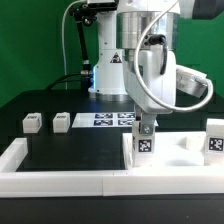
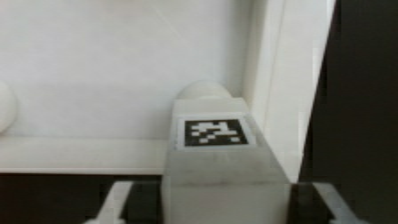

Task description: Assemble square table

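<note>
Square table slab, the large white plastic square panel [image 1: 185, 152], lies flat on the black bench [image 1: 70, 150] at the exterior view's right, tucked against the long white U-shaped border wall [image 1: 60, 180]. The gripper [image 1: 146, 128] is pinching one small white tagged leg block [image 1: 147, 143], held upright with its tag toward the camera, over the slab's corner nearest the exterior view's left. In the wrist view the held leg block [image 2: 217, 133] rises between the two fingers [image 2: 125, 203], with the slab [image 2: 107, 70] pale behind it. You cannot tell from either view whether the leg's foot is touching the slab or whether it sits over a socket, since the leg hides the socket. Judged step: fitting this leg into a corner socket. A second tagged leg [image 1: 213, 140] stands at the slab's far edge on the exterior view's right; whether it is seated is unclear. Two loose leg blocks [image 1: 32, 122] [image 1: 62, 122] wait on the bench at the exterior view's left, beside the marker board [image 1: 112, 118]. For the next move you would need to open the gripper and let go of the leg, leaving it standing. The slab may shift under any later twist, so lean on the wall for bracing.
</note>
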Robot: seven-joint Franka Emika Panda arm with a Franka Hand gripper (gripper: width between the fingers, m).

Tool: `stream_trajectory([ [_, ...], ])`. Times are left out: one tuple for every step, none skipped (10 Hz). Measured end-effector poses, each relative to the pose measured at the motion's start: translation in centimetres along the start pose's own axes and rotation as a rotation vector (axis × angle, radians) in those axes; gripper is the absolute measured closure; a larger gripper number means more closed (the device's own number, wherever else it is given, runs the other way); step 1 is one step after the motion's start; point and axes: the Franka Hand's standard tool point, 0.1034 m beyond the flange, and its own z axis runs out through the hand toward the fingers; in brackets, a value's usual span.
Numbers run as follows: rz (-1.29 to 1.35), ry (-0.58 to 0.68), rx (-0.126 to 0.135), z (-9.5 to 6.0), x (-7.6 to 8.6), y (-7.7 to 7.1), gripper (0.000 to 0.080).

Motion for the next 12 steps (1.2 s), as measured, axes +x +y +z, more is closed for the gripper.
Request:
stream_trajectory([
  [0.075, -0.009, -0.006, 0.0, 0.0, 0.0, 0.0508],
  [0.150, -0.011, -0.006, 0.0, -0.1, 0.0, 0.0502],
  [0.178, -0.015, -0.007, 0.0, -0.2, 0.0, 0.0502],
  [0.147, -0.015, -0.007, 0.1, -0.2, 0.0, 0.0299],
  [0.097, -0.017, -0.006, 0.1, -0.1, 0.0, 0.0299],
  [0.076, -0.018, -0.006, 0.1, -0.2, 0.1, 0.0182],
  [0.011, -0.018, -0.005, 0.1, -0.1, 0.1, 0.0159],
  [-0.095, -0.018, -0.004, 0.1, -0.2, 0.1, 0.0159],
  [-0.142, -0.018, -0.003, 0.1, -0.4, 0.1, 0.0151],
  [-0.147, -0.017, 0.006, 0.0, -0.8, 0.3, 0.0151],
  [-0.153, -0.021, 0.014, -0.5, -1.3, 0.8, 0.0151],
  [-0.159, -0.029, 0.016, -1.1, -2.0, 1.2, 0.0151],
])
